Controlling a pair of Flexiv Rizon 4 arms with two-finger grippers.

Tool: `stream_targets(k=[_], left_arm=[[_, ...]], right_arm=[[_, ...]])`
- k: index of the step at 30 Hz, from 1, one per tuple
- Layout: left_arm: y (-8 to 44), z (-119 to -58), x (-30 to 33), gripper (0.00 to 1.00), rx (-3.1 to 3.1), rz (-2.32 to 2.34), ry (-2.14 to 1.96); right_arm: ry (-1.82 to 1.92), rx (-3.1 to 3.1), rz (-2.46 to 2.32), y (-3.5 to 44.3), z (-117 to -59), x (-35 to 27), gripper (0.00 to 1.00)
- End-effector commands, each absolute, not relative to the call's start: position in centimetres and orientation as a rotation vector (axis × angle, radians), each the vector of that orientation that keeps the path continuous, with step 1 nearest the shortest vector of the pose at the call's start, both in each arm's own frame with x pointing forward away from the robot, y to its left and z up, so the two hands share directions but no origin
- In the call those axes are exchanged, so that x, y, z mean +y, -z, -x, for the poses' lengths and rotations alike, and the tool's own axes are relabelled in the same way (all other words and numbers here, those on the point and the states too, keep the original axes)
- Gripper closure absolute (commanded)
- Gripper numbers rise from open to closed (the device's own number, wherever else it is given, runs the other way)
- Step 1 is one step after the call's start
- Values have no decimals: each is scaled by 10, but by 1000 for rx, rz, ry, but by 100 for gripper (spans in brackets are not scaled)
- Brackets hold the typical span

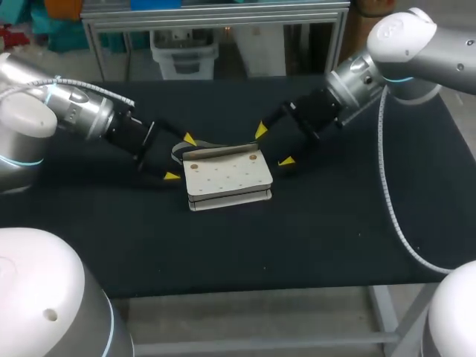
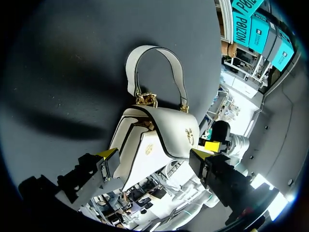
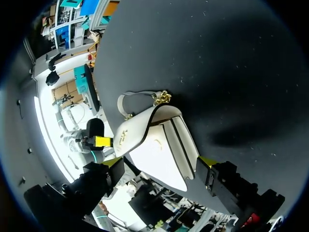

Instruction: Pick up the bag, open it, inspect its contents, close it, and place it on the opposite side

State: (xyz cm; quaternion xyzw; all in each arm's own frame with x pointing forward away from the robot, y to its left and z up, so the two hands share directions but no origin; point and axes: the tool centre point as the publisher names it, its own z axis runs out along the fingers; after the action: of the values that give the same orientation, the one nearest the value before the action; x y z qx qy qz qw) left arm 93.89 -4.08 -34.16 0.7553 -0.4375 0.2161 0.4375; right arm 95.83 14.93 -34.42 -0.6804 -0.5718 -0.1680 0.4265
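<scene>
Small white bag [image 1: 227,178] with black piping and gold hardware. It's lying flat on one side about mid-tabletop, a bit closer to the far edge than the near one. The front flap [image 2: 169,130] is lifted partway, not shut, so from the wrist views you can see the pleated compartments underneath. The top handle [image 2: 130,67] hangs off gold chain links and lies flat on the tabletop, pointing toward the far edge.
</scene>
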Motion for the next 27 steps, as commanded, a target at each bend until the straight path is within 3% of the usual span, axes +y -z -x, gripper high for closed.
stream_targets(k=[1,16,19,20,22,25,26,27], left_arm=[[345,-942,-44,0,-1095,-1851,-524],[345,-943,-57,1,-1088,-1855,-495],[346,-944,-58,39,-1084,-1862,-495],[346,-945,-58,63,-1081,-1869,-499],[346,-945,-59,75,-1081,-1873,-501],[347,-946,-59,71,-1079,-1883,-502],[347,-946,-60,75,-1077,-1884,-498],[348,-946,-60,86,-1072,-1886,-494]], right_arm=[[418,-1430,1691,344,-961,149,0],[426,-1439,1682,347,-960,148,0],[424,-1440,1676,348,-959,149,0],[423,-1440,1674,348,-959,149,0],[422,-1441,1672,348,-959,149,0],[422,-1441,1669,349,-958,149,0],[422,-1441,1667,349,-958,149,0],[422,-1441,1666,350,-958,149,0]])
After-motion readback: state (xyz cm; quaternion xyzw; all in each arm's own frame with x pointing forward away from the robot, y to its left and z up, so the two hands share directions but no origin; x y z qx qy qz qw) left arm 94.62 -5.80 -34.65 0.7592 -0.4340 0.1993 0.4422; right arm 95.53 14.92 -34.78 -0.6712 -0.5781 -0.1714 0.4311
